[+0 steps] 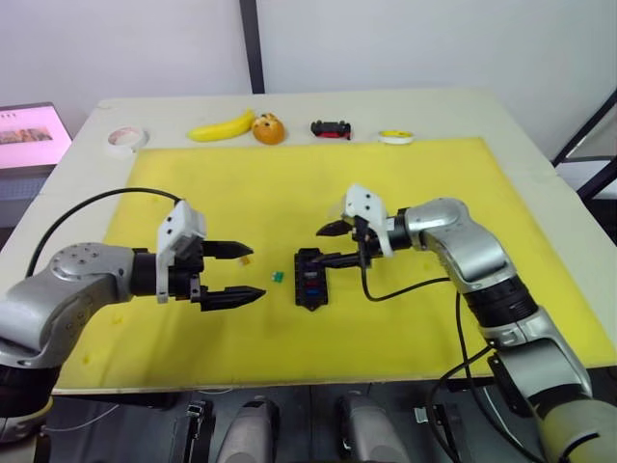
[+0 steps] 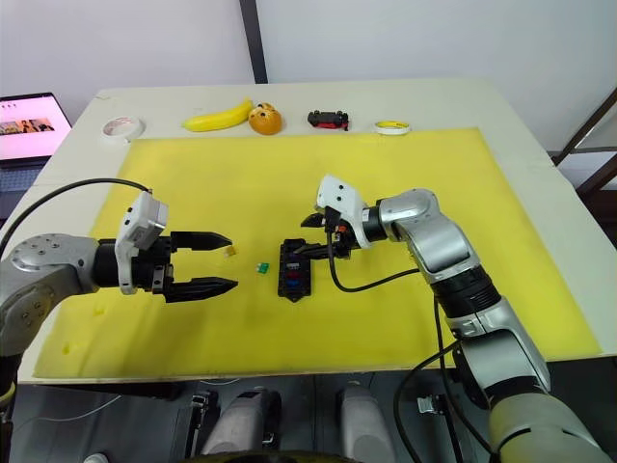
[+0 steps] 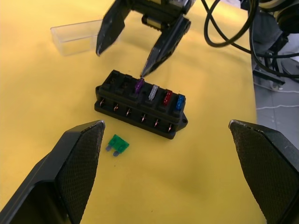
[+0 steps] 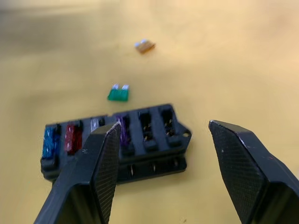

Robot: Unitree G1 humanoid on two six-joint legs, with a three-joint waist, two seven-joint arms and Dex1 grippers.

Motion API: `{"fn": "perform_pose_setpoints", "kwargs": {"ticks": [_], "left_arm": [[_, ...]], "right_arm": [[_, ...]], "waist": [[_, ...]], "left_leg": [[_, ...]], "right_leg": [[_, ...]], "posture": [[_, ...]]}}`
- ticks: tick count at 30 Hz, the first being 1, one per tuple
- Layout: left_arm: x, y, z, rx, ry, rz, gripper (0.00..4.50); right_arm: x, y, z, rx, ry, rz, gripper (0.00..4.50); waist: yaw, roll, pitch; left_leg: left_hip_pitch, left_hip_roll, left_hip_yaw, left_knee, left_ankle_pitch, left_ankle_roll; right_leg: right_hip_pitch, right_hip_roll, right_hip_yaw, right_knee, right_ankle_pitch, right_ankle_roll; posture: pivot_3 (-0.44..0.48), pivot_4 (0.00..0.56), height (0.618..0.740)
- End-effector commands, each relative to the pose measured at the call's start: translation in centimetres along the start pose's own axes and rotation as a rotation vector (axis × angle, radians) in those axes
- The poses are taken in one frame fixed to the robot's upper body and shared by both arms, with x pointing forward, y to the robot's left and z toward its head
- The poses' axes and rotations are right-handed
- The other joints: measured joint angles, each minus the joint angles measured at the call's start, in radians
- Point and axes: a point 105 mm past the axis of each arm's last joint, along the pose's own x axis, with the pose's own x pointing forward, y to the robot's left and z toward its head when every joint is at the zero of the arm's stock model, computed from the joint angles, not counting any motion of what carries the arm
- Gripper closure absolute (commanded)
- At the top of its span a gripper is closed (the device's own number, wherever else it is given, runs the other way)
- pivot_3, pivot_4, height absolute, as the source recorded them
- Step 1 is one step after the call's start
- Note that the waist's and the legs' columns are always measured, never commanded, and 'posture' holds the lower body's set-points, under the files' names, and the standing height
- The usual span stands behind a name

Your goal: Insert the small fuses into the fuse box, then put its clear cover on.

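- At the far left edge of the table I see a tape roll [image 1: 126,140], well away from the work.
- My left gripper [image 1: 234,273] hovers over the yellow mat [image 1: 424,193] with its fingers spread wide and nothing between them.
- An amber fuse [image 4: 145,45] lies on the mat just beside the upper left finger; from the head views it looks clear of the finger, though I can't be sure.
- A green fuse [image 3: 117,144] lies flat on the mat between the left gripper and the fuse box [image 3: 140,105], close to the box.
- The box sits mid-mat with purple, clear, red and blue fuses seated in a row; two slots beside the purple one are open.
- My right gripper [image 3: 127,49] is spread, one fingertip right at the purple fuse [image 3: 138,85].
- The clear cover [image 3: 77,38] lies on the mat beyond the right gripper.
- Along the far edge: banana [image 1: 222,126], an orange object [image 1: 269,128], toy car [image 1: 331,128], a small yellow roll [image 1: 395,136].
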Motion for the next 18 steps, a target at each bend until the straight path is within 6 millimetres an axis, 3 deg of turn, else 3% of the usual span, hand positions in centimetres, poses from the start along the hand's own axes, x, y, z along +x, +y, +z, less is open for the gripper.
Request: {"fn": "perform_pose_setpoints", "kwargs": {"ticks": [1, 2, 5, 9, 10, 18], "left_arm": [[-0.2, -0.1, 0.3, 0.029, -0.010, -0.003, 0.00], [-0.2, -0.1, 0.3, 0.030, -0.010, -0.003, 0.00], [-0.3, 0.0, 0.1, 0.032, -0.009, 0.000, 0.00], [-0.3, 0.1, 0.1, 0.037, -0.013, 0.001, 0.00], [-0.3, 0.1, 0.1, 0.038, -0.014, 0.001, 0.00], [-0.3, 0.1, 0.0, 0.041, -0.014, 0.002, 0.00]], "right_arm": [[-1.0, 0.4, 2.4, -0.058, -0.074, 0.015, 1.29], [-1.2, 0.7, 2.6, -0.063, -0.079, 0.023, 1.29], [-1.3, 1.6, 2.6, -0.086, -0.083, 0.044, 2.14], [-0.7, 2.1, 2.3, -0.096, -0.086, 0.036, 4.18], [-0.4, 2.2, 2.1, -0.096, -0.087, 0.033, 4.46], [0.5, 2.4, 0.8, -0.089, -0.067, 0.001, 4.46]], "waist": [[0.001, 0.000, 0.000], [0.001, 0.000, 0.000], [0.001, 0.000, 0.000], [0.001, 0.000, 0.000], [0.001, 0.000, 0.000], [0.001, 0.000, 0.000]], "left_leg": [[0.000, 0.000, 0.000, 0.000, 0.000, 0.000], [0.000, 0.000, 0.000, 0.000, 0.000, 0.000], [0.000, 0.000, 0.000, 0.000, 0.000, 0.000], [0.000, 0.000, 0.000, 0.000, 0.000, 0.000], [0.000, 0.000, 0.000, 0.000, 0.000, 0.000], [0.000, 0.000, 0.000, 0.000, 0.000, 0.000]], "right_leg": [[0.000, 0.000, 0.000, 0.000, 0.000, 0.000], [0.000, 0.000, 0.000, 0.000, 0.000, 0.000], [0.000, 0.000, 0.000, 0.000, 0.000, 0.000], [0.000, 0.000, 0.000, 0.000, 0.000, 0.000], [0.000, 0.000, 0.000, 0.000, 0.000, 0.000], [0.000, 0.000, 0.000, 0.000, 0.000, 0.000]], "posture": [[0.000, 0.150, 0.740], [0.000, 0.150, 0.740], [0.000, 0.150, 0.740], [0.000, 0.150, 0.740], [0.000, 0.150, 0.740], [0.000, 0.150, 0.740]]}}
